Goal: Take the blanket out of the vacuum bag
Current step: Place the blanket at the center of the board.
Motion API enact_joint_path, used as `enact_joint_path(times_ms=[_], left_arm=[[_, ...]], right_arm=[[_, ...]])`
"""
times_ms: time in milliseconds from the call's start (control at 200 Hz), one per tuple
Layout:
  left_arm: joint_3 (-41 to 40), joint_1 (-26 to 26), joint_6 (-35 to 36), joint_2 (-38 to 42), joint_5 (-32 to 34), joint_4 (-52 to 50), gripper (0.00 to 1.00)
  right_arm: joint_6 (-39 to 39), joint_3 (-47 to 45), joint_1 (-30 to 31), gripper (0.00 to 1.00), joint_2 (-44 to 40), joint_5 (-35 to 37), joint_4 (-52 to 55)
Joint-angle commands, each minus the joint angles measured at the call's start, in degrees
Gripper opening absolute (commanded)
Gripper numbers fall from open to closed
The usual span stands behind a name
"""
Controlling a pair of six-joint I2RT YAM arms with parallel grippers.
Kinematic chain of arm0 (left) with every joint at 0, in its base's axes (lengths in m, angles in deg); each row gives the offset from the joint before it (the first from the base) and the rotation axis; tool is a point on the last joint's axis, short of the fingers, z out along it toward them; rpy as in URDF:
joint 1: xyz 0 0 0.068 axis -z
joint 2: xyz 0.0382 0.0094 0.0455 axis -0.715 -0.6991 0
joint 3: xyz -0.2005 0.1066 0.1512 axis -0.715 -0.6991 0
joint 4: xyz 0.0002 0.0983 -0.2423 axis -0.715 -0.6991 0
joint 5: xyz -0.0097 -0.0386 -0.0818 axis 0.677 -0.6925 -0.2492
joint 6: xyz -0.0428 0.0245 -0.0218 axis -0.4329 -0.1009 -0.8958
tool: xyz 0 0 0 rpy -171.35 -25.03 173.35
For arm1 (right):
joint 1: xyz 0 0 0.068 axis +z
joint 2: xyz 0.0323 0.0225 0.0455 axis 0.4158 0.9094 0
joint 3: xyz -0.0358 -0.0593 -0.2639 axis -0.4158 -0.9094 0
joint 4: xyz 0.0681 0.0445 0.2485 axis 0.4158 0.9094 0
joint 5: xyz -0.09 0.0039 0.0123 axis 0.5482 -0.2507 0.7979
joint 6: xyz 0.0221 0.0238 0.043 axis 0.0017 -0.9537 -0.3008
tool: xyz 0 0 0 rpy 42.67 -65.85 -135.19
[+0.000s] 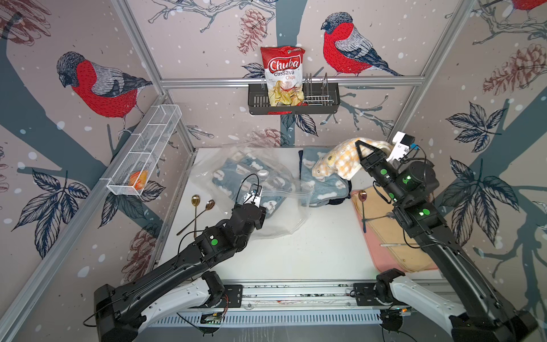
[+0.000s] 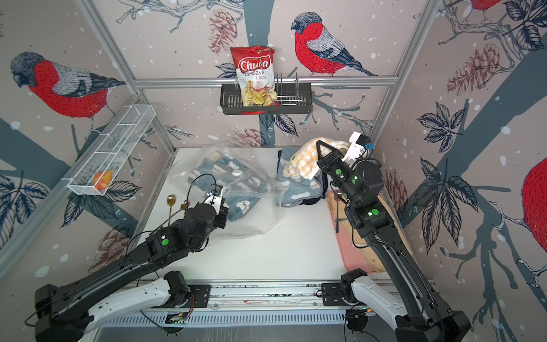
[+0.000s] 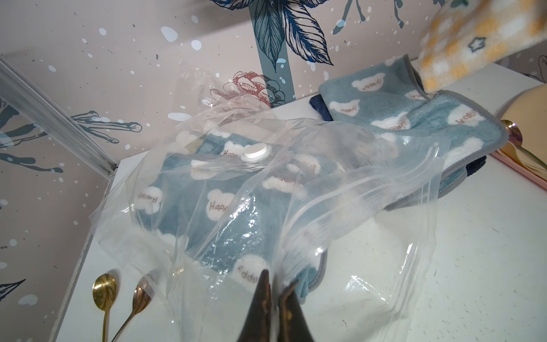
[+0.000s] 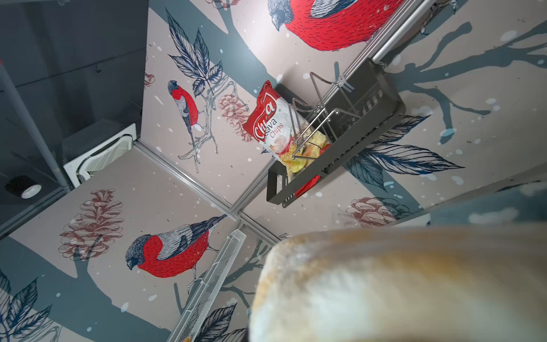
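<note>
Now, left claw (image 3: 274,281): pinched shut on a fold of the vacuum bag (image 3: 355,266), well above the table (image 1: 310,251).
Why so: by the look of the grip, it anchors the slippery film so the bag does not slide when cloth is drawn out.
Right claw (image 1: 361,149): closed on a yellow checked blanket (image 1: 334,163) and held high, with the cloth draping down below it.
Why so: probably raised to carry the cloth clear of the bag's mouth (its wrist view shows blurred fabric at the lower right).
Blue blanket (image 3: 207,189): inside the bag, just ahead of the left claw, under the white valve cap (image 3: 255,152). I judge the task unfinished.
Zip-seal edge (image 3: 370,189): gaping open ahead of the left claw, on the side towards the right claw.
Second blue blanket (image 1: 322,183): out on the table, directly beneath the right claw.
In the way: that loose blanket lies at the bag's mouth, between the two claws, and could crowd the next pull.
Spoons (image 1: 195,201): two, just beside the left claw on its outer side.
Pink mat (image 1: 393,251): below the right arm.
Walls: the chip bag (image 1: 284,74) in its black rack (image 1: 296,108) and the white mesh basket (image 1: 142,154) are well apart from both claws.
</note>
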Motion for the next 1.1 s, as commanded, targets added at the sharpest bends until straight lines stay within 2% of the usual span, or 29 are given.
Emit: enact_joint_path(times_ms=[0, 140, 315, 425, 535, 645, 740, 865, 965, 1036, 1091], left_arm=[[-0.1, -0.1, -0.1, 0.7, 0.9, 2.1, 0.08], [0.0, -0.1, 0.0, 0.4, 0.4, 2.0, 0.08], [0.1, -0.3, 0.1, 0.2, 0.6, 2.0, 0.08], [0.0, -0.9, 0.1, 0.2, 0.5, 2.0, 0.08], [0.1, -1.9, 0.1, -0.1, -0.2, 2.3, 0.08], [0.2, -2.8, 0.1, -0.5, -0.7, 2.2, 0.08], [0.2, -2.9, 0.1, -0.3, -0.8, 2.1, 0.08], [0.0, -2.9, 0.2, 0.0, -1.1, 2.2, 0.09], [0.0, -3.0, 0.1, -0.1, -1.5, 2.2, 0.09], [0.2, -3.1, 0.1, -0.5, -2.0, 2.2, 0.1], [0.3, -3.1, 0.1, -0.9, -2.4, 2.0, 0.1]], right_arm=[[-1.0, -1.2, -3.4, 0.0, -1.4, -7.8, -0.5], [-0.9, -2.7, -4.9, 0.0, 0.5, -9.9, -0.9], [-0.2, -0.1, -5.4, 0.0, 9.4, -10.8, -3.9], [2.1, 7.9, -5.5, 0.0, 19.0, -10.1, -4.7], [3.2, 20.7, -5.6, 0.0, 29.7, -9.6, -4.2], [2.6, 27.4, -5.1, 0.0, 35.6, -6.1, -3.1], [2.6, 21.8, -3.4, 0.0, 36.5, -0.7, -5.1], [1.2, 6.3, 0.0, 0.0, 35.8, 6.0, -9.8], [-1.9, -7.3, 5.7, 0.0, 32.0, 14.5, -15.0], [-3.5, -12.8, 10.6, 0.0, 28.9, 22.1, -15.8], [-4.1, -14.5, 13.9, 0.09, 27.3, 27.6, -14.7]])
